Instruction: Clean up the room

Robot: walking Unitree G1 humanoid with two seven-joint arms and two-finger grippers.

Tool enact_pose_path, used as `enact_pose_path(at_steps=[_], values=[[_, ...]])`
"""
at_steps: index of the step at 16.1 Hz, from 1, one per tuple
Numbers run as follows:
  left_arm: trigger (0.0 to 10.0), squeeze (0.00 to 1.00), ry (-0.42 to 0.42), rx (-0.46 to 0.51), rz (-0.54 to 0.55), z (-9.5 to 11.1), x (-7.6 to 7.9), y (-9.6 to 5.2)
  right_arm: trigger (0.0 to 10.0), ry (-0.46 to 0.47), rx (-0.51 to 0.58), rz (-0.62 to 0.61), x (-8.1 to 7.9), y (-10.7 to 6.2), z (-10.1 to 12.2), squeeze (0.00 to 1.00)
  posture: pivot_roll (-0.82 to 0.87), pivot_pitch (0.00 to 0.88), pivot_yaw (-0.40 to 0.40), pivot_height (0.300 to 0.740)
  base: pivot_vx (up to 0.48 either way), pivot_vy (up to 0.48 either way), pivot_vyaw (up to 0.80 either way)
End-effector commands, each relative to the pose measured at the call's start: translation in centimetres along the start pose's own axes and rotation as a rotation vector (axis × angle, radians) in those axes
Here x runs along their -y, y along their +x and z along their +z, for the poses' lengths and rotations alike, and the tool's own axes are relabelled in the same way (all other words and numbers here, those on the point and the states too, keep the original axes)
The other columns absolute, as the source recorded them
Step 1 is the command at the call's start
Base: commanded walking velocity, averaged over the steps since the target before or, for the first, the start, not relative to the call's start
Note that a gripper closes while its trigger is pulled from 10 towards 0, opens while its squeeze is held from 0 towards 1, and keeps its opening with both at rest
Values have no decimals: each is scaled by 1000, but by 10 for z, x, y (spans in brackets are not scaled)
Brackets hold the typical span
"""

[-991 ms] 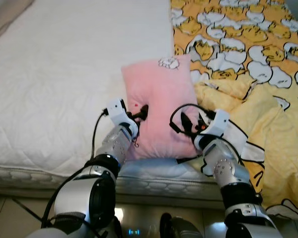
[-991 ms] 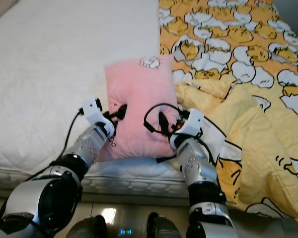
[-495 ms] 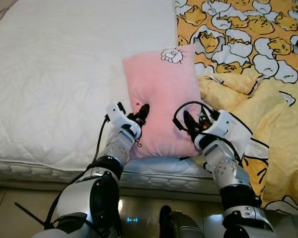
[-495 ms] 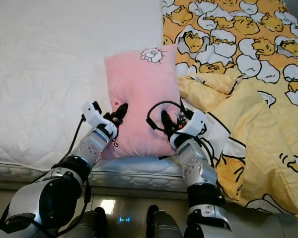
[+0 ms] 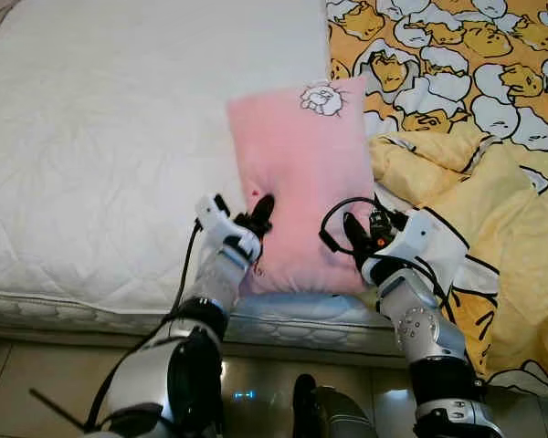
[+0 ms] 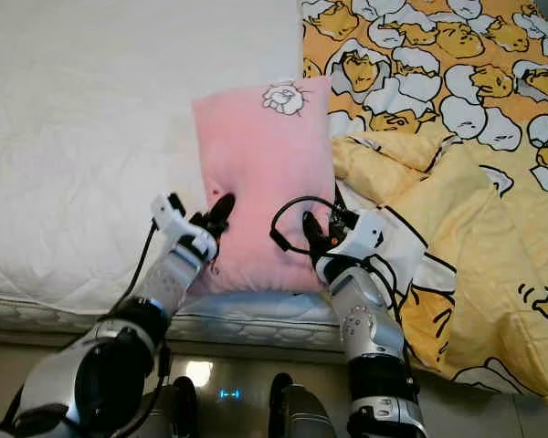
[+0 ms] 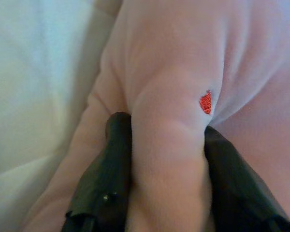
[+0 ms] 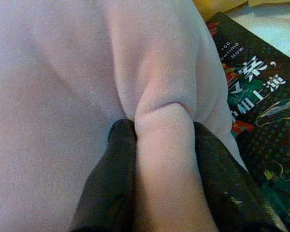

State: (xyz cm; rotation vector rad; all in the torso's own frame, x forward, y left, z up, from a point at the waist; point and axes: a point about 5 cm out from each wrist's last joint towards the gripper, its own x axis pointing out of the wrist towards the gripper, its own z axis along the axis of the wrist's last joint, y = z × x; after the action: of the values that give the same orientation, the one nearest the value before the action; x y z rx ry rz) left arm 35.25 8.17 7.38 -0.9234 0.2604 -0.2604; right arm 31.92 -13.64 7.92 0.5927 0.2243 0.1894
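A soft pink rectangular pillow (image 5: 303,178) lies at frame centre on the white quilted mattress (image 5: 100,137), its right edge beside the rumpled yellow cartoon-print blanket (image 5: 475,100). The left gripper (image 7: 157,159) and right gripper (image 8: 157,154) each pinch a fold of it between their fingers. What looks like a dark printed book (image 8: 253,111) lies beside the pillow. Pale floor tiles (image 5: 18,383) run along the bottom.

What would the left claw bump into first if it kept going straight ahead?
More of the pink pillow. The left claw is already pinching a fold of it, and the pillow's body lies straight ahead, probably with the white mattress beyond or beneath.
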Motion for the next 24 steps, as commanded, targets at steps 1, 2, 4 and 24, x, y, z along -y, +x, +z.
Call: enact_pose_path(at_steps=[1, 2, 4, 24], values=[[0, 0, -5, -143, 18, -37, -4, -8, 0, -16, -104, -28, 7, -6, -24, 133, -97, 260, -74, 740, 0, 0, 0], [0, 0, 6, -145, 16, -37, -5, -9, 0, -27, -109, -31, 8, -6, -25, 133, -93, 255, -75, 740, 0, 0, 0], [0, 0, 53, -138, 28, -31, -11, -10, 0, -94, -131, -44, 12, -9, -33, 212, -83, 199, -77, 740, 0, 0, 0], [0, 0, 969, 308, -121, 115, 42, -5, 0, -439, 300, -14, -12, 16, 75, 212, 21, 0, -69, 740, 0, 48, -80]])
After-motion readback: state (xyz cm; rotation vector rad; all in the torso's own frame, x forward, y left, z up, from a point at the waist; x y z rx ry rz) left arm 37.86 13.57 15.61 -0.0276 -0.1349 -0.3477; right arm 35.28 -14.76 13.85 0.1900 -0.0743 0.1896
